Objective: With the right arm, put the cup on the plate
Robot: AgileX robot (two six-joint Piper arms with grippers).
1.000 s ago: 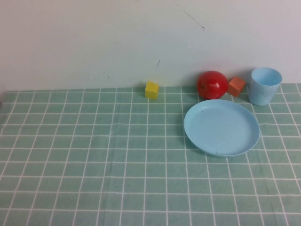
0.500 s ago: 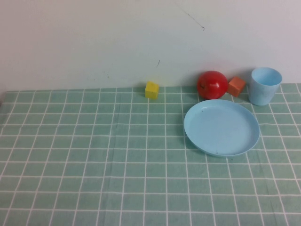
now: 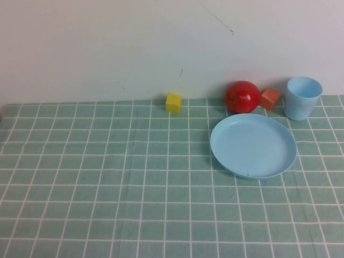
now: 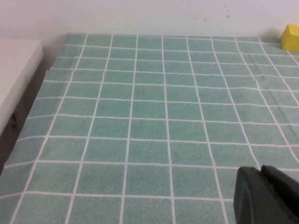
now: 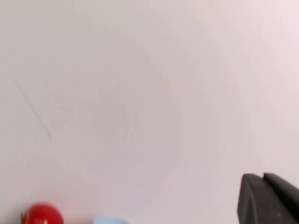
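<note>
Nothing has moved since the earlier frames: every object on the table sits where it did a second ago.

From the high view, the cup [image 3: 303,98] stands upright at the far right of the green checked tablecloth [image 3: 107,177], close to the white wall [image 3: 134,43]. The plate [image 3: 253,145] lies nearer the camera and a little to the left of it, apart from the cup and with nothing on it. Behind the plate a red apple [image 3: 242,97] sits just beside an orange cube [image 3: 270,99], which lies between the apple and the cup. A yellow cube [image 3: 173,102] rests well to the left, by the wall. Neither arm shows in this view.

The left wrist view adds what the high view lacks: the left gripper [image 4: 264,196], a dark shape cut off at the frame's corner, hovering above the bare cloth with its fingers pressed together and holding nothing. The yellow cube [image 4: 290,38] is cropped at the edge, and a pale surface [image 4: 14,60] borders the cloth's side.

The right wrist view faces mostly the wall. The right gripper [image 5: 267,198], also cropped, has its fingers together and empty, raised and aimed at the wall. Only the apple's top [image 5: 42,214] and a sliver of the cup's rim [image 5: 108,220] peek in at the edge; the plate is out of this view.
</note>
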